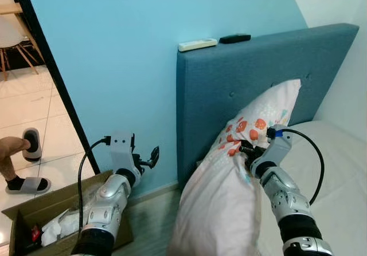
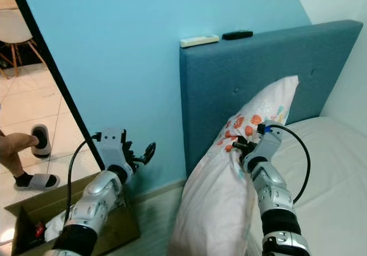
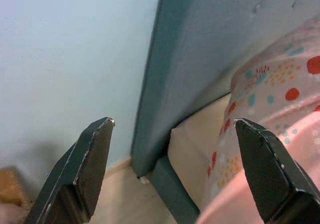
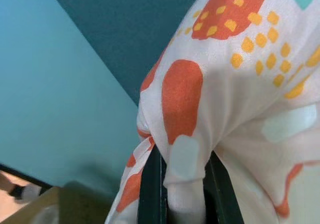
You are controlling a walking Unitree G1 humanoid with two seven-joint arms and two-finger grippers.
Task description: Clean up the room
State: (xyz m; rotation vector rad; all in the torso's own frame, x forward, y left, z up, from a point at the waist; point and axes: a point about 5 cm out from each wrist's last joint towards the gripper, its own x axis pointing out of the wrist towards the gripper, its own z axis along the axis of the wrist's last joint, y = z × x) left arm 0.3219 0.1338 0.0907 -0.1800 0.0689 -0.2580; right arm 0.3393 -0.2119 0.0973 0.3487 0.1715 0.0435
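**Pillow held at the bedhead, waiting to be laid down**

Blue wall [image 1: 114,55] backs a teal headboard [image 1: 229,90], with the white mattress [image 1: 338,170] stretching to the right and a doorway on the far left where a person's foot [image 1: 14,147] in a slipper stands on the tiles. Two remote controls [image 1: 198,44] lie on top of the headboard. A cardboard box [image 1: 34,210] with crumpled paper sits on the floor near the left arm.

The right gripper [image 2: 241,149] pinches a fold of the dotted pillow [image 1: 229,193], which hangs long and upright against the headboard, its top corner leaning on the padding. The left gripper [image 1: 146,157] hovers beside the headboard's left edge, fingers spread and holding nothing.

The step in hand looks like setting the pillow at the head of the bed. To do it well, the right arm should carry the pillow rightward over the mattress before letting go, since its lower part hangs off the bed's left side and could slide to the floor. The free gripper could steady that lower end.

The right wrist view shows what the head views cannot: fabric bunched tightly between the two fingers, a thin fold only, so the grip may slip. The left wrist view reveals the headboard's side edge flush against the wall, and the mattress corner beside the pillow.
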